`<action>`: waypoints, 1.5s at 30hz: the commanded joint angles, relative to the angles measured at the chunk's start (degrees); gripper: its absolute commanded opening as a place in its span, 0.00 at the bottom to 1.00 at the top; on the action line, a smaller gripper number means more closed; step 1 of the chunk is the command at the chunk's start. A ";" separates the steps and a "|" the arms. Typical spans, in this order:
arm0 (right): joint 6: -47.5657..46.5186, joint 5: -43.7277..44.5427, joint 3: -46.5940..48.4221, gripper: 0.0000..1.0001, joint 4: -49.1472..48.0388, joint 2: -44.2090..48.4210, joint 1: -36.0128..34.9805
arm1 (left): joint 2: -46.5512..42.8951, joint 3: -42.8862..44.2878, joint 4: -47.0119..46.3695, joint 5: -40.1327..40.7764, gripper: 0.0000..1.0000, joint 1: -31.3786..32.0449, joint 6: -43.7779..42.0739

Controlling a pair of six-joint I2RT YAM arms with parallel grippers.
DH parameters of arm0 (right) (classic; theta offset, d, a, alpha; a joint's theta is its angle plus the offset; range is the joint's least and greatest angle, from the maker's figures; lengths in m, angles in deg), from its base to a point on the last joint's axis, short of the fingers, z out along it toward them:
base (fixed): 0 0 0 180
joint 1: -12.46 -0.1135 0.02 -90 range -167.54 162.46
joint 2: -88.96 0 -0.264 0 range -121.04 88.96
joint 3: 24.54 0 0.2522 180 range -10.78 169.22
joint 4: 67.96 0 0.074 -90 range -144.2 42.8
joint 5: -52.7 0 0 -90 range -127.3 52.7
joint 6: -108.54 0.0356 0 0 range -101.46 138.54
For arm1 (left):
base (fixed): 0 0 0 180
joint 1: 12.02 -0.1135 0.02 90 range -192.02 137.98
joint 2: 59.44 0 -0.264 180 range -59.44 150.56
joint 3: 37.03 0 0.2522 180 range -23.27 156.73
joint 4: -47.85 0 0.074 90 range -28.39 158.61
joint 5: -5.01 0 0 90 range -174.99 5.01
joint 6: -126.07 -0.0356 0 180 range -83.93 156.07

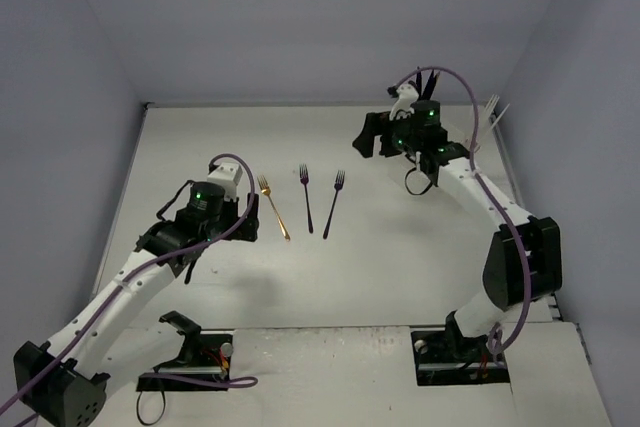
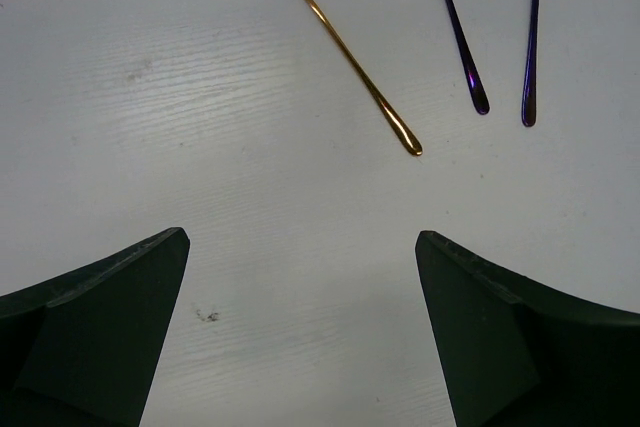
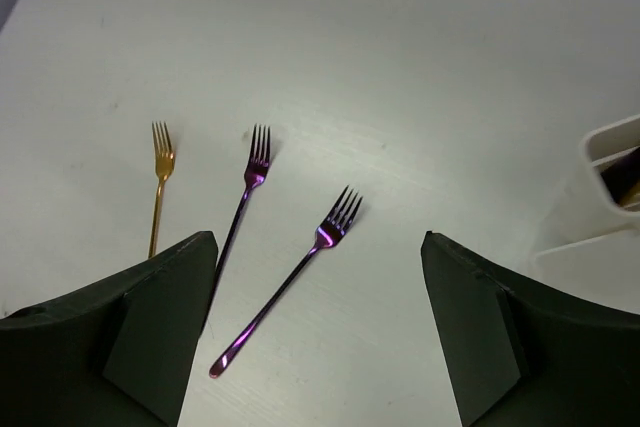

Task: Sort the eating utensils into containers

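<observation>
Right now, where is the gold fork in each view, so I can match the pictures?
Top external: the gold fork lies left of centre, tines toward the far wall.
Left wrist: gold fork at top centre, handle running down and to the right.
Right wrist: gold fork on the left side, tines up.
Shared landmark: the purple forks lie just right of it in all three views.

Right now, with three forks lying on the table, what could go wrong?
The gold fork lies flat, so the open left claw may scrape the table or slip off its thin handle. The purple forks have handle ends close together; lifting one could nudge the other. The right claw hangs near the organizer and might bump it.
</observation>
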 commanded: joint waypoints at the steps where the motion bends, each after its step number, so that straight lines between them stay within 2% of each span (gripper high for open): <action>1: -0.59 2.12 2.46 0.80 -1.73 -4.86 -2.88 | -4.00 -0.56 0.22 -0.20 0.97 -0.35 -2.58; 9: -1.47 11.08 7.86 0.79 -1.86 -16.39 -5.69 | -3.86 -0.36 0.04 4.66 0.96 -0.35 -2.91; 13: -2.46 10.17 11.34 0.75 -1.87 -21.74 -5.95 | -3.06 -0.26 -0.03 5.92 0.96 -0.36 -3.43; 21: -4.23 6.03 16.07 0.60 -1.80 -29.68 -5.96 | -1.38 -0.01 0.30 6.99 0.96 -0.43 -3.68; 35: -5.34 -3.05 14.52 0.39 -1.84 -32.52 -6.14 | -0.50 0.13 0.39 8.09 0.96 -0.43 -3.77; 43: -5.77 -3.73 11.80 0.30 -1.80 -30.95 -6.22 | -0.50 0.17 0.39 7.96 0.96 -0.43 -3.68; 45: -5.99 -3.66 11.29 0.26 -1.87 -30.45 -6.22 | -0.43 0.17 0.32 7.95 0.96 -0.43 -3.68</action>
